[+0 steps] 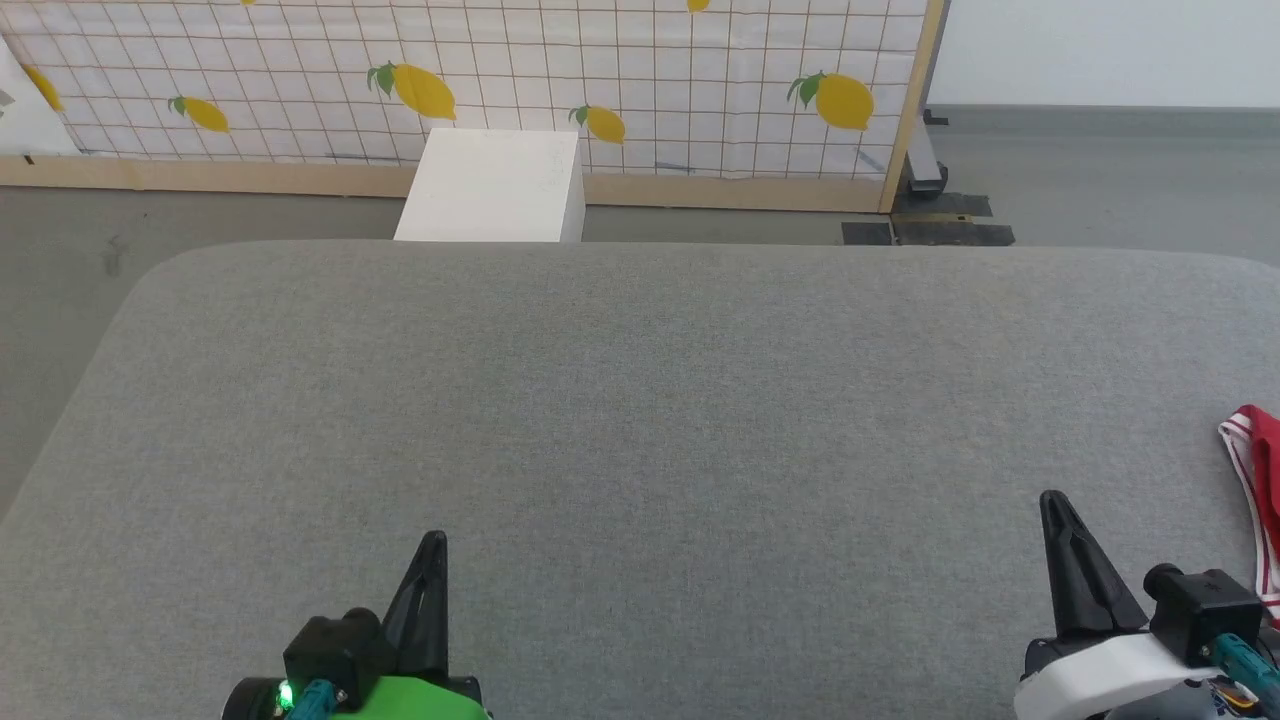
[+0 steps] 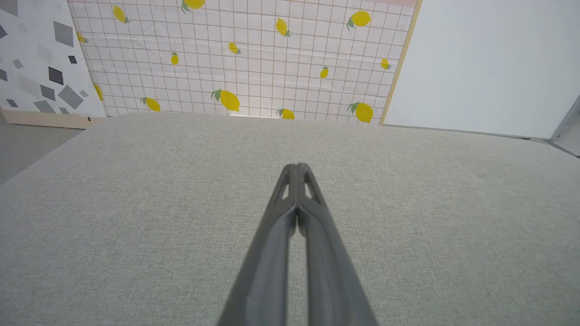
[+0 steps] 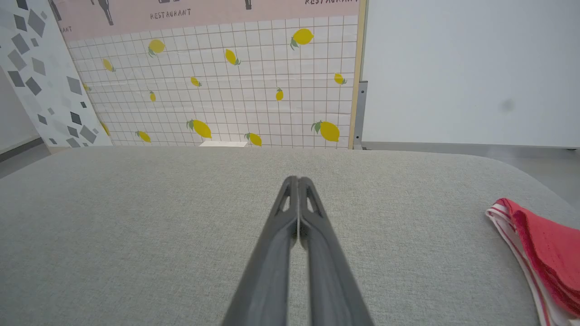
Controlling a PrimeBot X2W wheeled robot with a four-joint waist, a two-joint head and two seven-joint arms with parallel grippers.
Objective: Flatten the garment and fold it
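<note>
Tips of the left gripper (image 1: 433, 545) are pressed together, holding nothing, and point across the grey padded table (image 1: 640, 400). A white box (image 1: 495, 185) stands beyond its far edge. The right gripper (image 1: 1052, 500) is likewise closed and empty. The garment (image 1: 1262, 445), red with striped trim, lies at the table's right edge, near that gripper but apart from it.

Green-based left tool (image 1: 432, 542), white-based right tool (image 1: 1050, 500)

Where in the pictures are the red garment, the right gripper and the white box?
garment (image 3: 553, 246): right wrist view, on the red cloth beside the striped trim.
right gripper (image 1: 1053, 503): head view, at the tip of its shut fingers.
white box (image 1: 492, 185): head view, on its broad pale face.
</note>
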